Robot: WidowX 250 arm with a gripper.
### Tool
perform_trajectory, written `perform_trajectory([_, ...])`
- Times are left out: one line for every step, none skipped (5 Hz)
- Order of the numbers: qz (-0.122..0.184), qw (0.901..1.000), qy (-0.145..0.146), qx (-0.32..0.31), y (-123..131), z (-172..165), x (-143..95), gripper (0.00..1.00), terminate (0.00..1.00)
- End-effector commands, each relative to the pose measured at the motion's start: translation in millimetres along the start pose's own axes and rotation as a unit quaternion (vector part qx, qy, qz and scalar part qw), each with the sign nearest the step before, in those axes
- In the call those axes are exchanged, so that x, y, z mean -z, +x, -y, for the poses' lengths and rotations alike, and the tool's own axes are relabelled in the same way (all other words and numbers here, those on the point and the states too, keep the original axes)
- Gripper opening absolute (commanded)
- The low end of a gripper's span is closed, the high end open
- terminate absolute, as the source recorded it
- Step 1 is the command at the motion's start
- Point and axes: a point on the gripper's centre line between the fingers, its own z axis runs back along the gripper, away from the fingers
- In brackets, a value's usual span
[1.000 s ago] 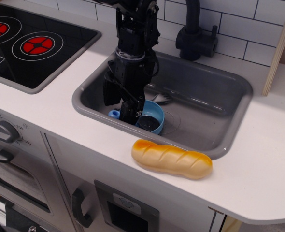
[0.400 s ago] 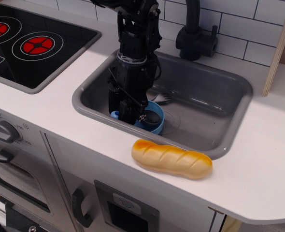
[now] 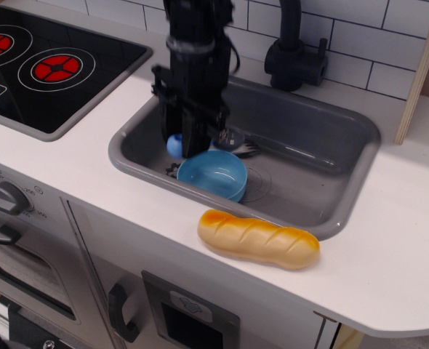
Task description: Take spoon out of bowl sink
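The arm (image 3: 193,43) is matte black and blocky, built of stacked boxy segments with thin dark cables along them. The gripper (image 3: 193,134) looks equally black; finer details are unclear.

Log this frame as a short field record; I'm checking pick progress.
pincer: shut on spoon, raised above the bowl
spoon: blue handle end shows at the pincer's right, grey head at its left; clear of the bowl
bowl: upright in the sink, nothing seen in it
fork: on the sink floor behind the bowl
sink: grey basin set in white counter
bread: on the counter in front of the sink
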Motion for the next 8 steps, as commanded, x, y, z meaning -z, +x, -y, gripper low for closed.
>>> perform_trajectory([0.074, 0.9906, -0.057, -0.100, 26, 31, -35, 0.00, 0.00])
perform_trajectory([0.096, 0.9757, -0.064, -0.186, 38, 58, -22, 0.00, 0.00])
perform_trajectory([0.070, 0.9719, -0.077, -0.211, 48, 76, -6, 0.00, 0.00])
perform_trajectory([0.077, 0.9635, -0.083, -0.243, 58, 91, 13, 0.00, 0.00])
perform_trajectory([0.085, 0.9579, -0.072, -0.265, 71, 94, 29, 0.00, 0.00])
perform_trajectory([0.070, 0.9558, -0.065, -0.278, 80, 93, 41, 0.00, 0.00])
perform_trajectory([0.047, 0.9579, -0.055, -0.278, 80, 95, 44, 1.00, 0.00])
perform_trajectory([0.047, 0.9613, -0.059, -0.265, 77, 94, 36, 1.00, 0.00])
